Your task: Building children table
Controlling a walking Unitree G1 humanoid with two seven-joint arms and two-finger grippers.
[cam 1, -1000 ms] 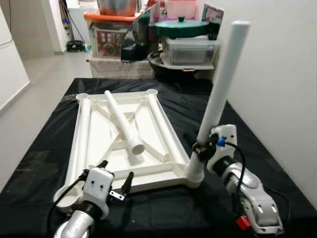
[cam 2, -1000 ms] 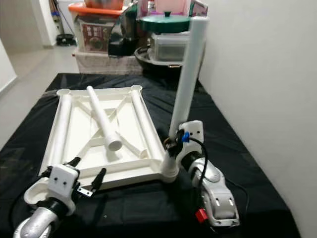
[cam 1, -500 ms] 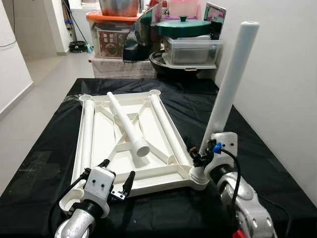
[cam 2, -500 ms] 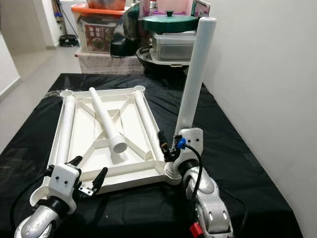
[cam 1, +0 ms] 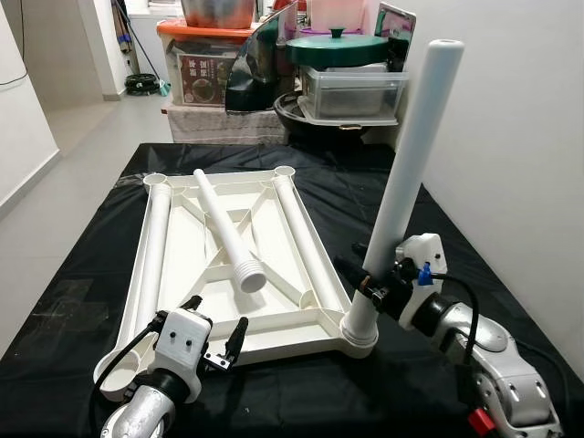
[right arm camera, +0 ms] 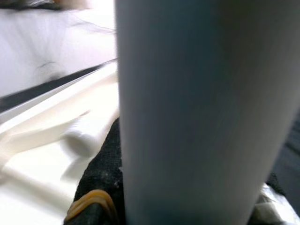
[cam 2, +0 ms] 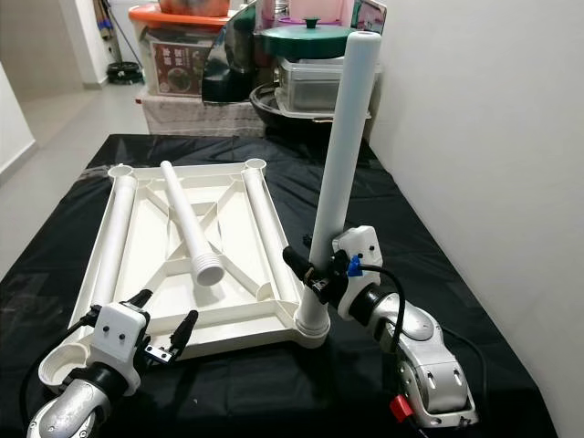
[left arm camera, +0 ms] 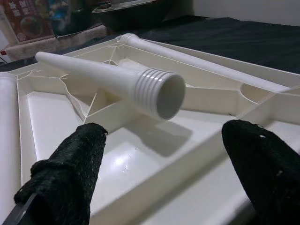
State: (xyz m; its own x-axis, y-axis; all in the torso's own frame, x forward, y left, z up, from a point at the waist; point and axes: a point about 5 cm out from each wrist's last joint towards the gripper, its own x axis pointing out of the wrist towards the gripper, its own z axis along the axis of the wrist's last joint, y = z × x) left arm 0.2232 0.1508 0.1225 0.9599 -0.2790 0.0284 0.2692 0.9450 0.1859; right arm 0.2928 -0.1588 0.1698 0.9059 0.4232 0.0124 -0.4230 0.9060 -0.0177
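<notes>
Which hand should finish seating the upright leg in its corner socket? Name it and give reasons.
Right. The right hand is closed on the upright leg just above the corner socket. The left hand is open at the tabletop's near edge, away from that socket.

Bare black desk [cam 1: 87,274] lies open at 9 o'clock of the upturned tabletop [cam 1: 182,265]. At 3 o'clock the upright leg [cam 1: 406,173] and the wall [cam 1: 511,137] narrow the passage. At 12 o'clock stacked bins [cam 1: 347,82] block the far edge; a loose leg [cam 1: 228,233] crosses the tabletop's middle.
</notes>
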